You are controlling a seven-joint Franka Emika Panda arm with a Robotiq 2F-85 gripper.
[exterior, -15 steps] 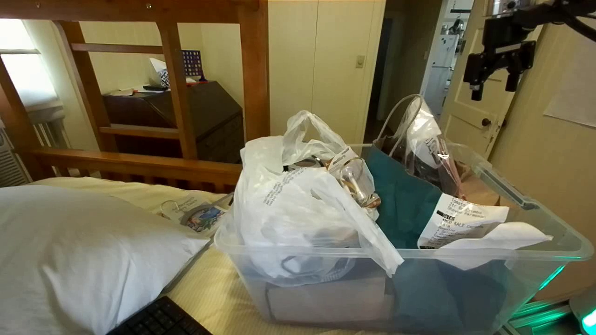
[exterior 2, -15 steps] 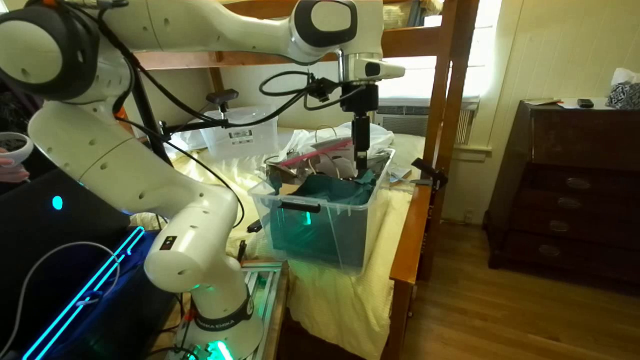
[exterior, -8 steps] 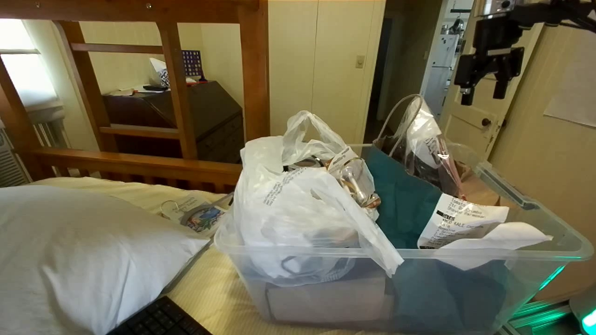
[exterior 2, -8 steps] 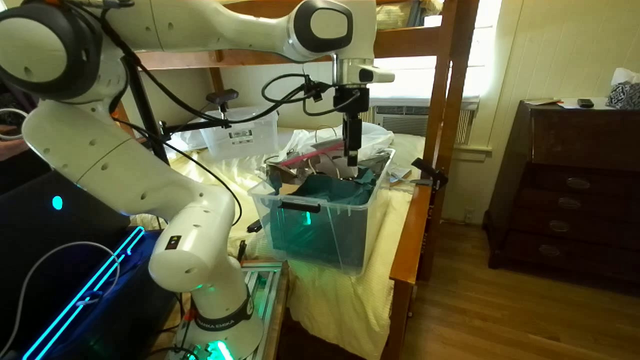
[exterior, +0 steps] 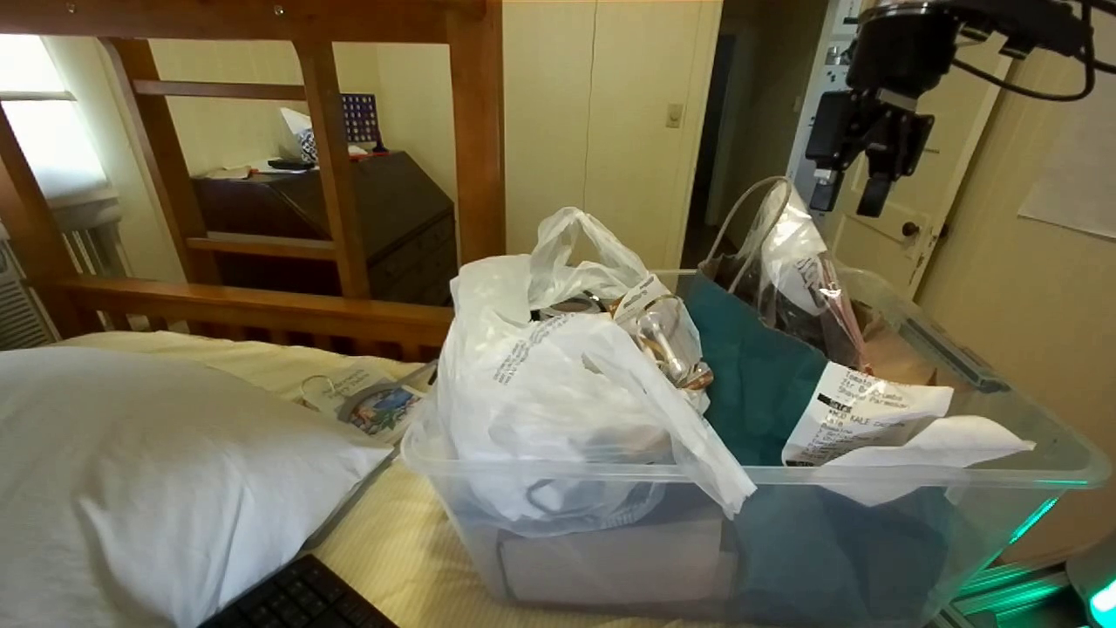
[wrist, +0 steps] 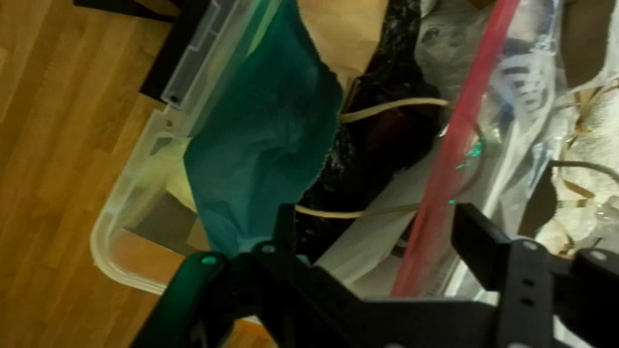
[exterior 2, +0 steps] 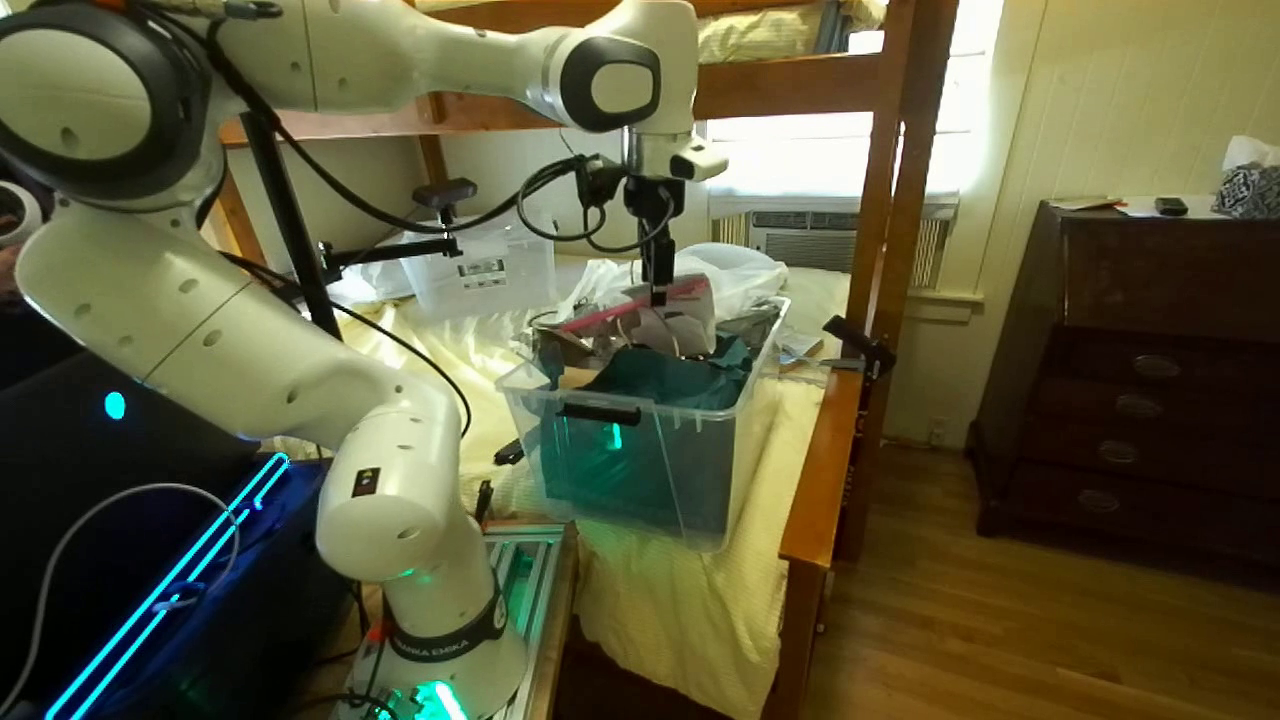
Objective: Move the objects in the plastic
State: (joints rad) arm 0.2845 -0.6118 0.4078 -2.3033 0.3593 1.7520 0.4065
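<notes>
Gripper (exterior: 848,201) hangs over tub (exterior: 776,476), jaws apart, nothing held. White bag (exterior: 545,392) lies lower left in exterior view, well apart, loop (exterior: 575,220) upright; reach likely sideways before lowering.

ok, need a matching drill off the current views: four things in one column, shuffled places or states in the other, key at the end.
Column one
1. white plastic shopping bag
2. black keyboard
3. patterned tissue box
4. fingers

Column two
A. on top of the slant-front desk
B. spread apart
C. beside the white pillow
D. in the clear storage tub, rising above its rim

Pairs: 1-D, 2-C, 3-A, 4-B
</notes>
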